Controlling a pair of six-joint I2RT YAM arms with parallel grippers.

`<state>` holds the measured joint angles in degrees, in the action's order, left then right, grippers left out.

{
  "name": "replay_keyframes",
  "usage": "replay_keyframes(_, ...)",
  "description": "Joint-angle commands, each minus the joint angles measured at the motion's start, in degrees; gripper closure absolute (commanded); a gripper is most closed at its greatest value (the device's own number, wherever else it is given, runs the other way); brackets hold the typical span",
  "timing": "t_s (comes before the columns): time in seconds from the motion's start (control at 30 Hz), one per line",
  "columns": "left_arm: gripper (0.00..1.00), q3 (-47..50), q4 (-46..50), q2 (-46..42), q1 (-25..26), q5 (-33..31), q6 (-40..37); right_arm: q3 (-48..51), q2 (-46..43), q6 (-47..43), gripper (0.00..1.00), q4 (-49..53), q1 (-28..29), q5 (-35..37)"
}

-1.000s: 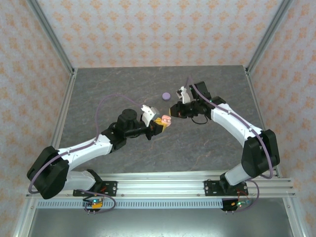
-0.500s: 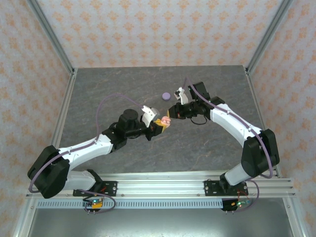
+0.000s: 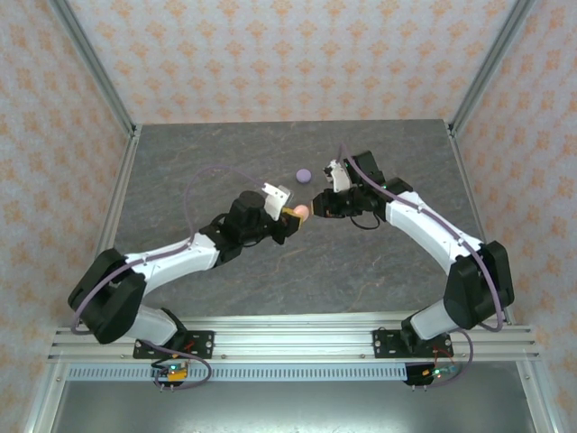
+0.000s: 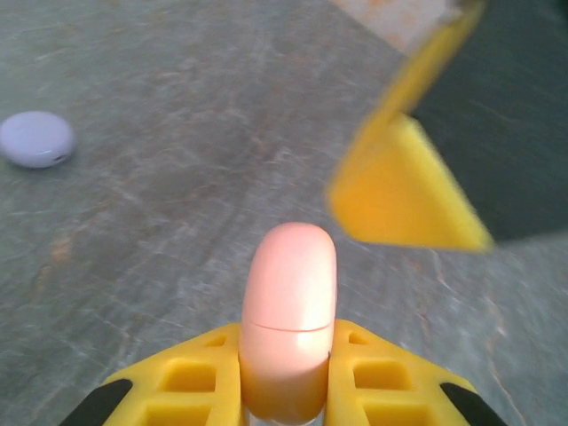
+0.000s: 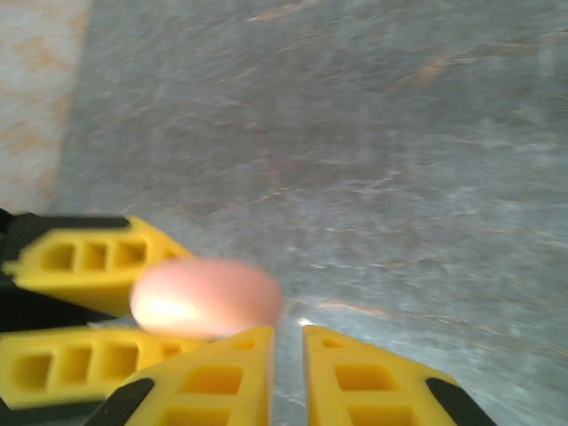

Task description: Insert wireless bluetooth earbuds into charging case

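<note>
The pink case [image 4: 288, 311] is being gripped on both sides by the closed left gripper [image 3: 293, 217], its rounded end sticking out past the yellow fingers [image 4: 390, 377] (a fine seam is showing across it). It is being held over the middle of the grey table [image 3: 361, 262]. The right gripper [image 5: 282, 355] is being held just beside the case, tips barely parted with nothing between them. A purple disc [image 3: 304, 175] is being seen flat on the table farther back, apart from both grippers.

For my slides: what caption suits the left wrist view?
Left gripper clamps a closed pink charging case; the right gripper's yellow finger hovers close, lilac disc on the table behind.
</note>
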<state>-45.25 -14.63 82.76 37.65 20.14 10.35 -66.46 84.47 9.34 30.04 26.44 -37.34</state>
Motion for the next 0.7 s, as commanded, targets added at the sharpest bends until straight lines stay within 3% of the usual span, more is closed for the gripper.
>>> replay_keyframes(0.0, 0.82, -5.1, 6.4, 4.5, -1.0, -6.5, 6.0, -0.9, -1.7, 2.7, 0.83, 4.1, 0.0, 15.9)
replay_keyframes(0.3, 0.81, -20.5, 22.6, 18.7, -3.0, -4.3, 16.8, 0.7, -2.2, 3.9, 0.83, 3.8, -0.7, 19.1)
replay_keyframes(0.67, 0.8, -28.2, 24.8, 30.6, -5.4, 2.9, 20.0, 1.0, -1.9, 3.8, 0.83, 4.2, -0.8, 19.0)
